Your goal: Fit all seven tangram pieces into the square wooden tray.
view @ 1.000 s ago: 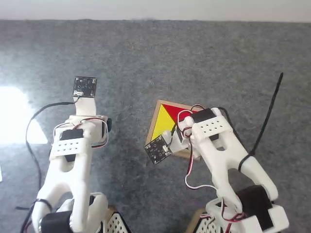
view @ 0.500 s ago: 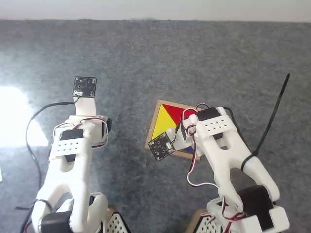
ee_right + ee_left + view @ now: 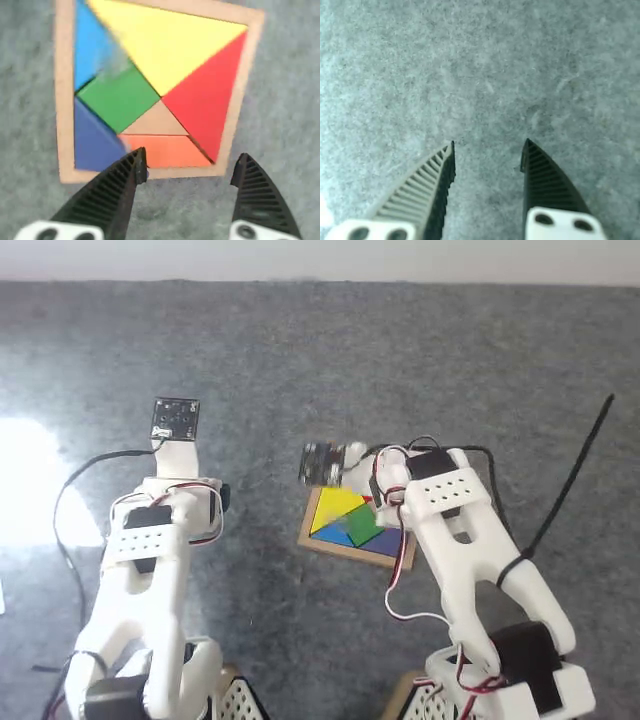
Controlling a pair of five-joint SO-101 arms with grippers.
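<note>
Arms rise from the lower edge of the high view. The left gripper (image 3: 489,142) hangs spread apart over grey tabletop (image 3: 300,360), left of centre. The right gripper (image 3: 193,153), likewise apart and holding nothing, hovers at one edge of the square wooden tray (image 3: 335,546), right of centre, with seven coloured tangram pieces (image 3: 165,45) seated inside.

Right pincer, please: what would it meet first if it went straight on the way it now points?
Probably the near rim of the wooden tray, or the orange piece just inside it. The open right pincer points at that edge, though depth is unclear.
</note>
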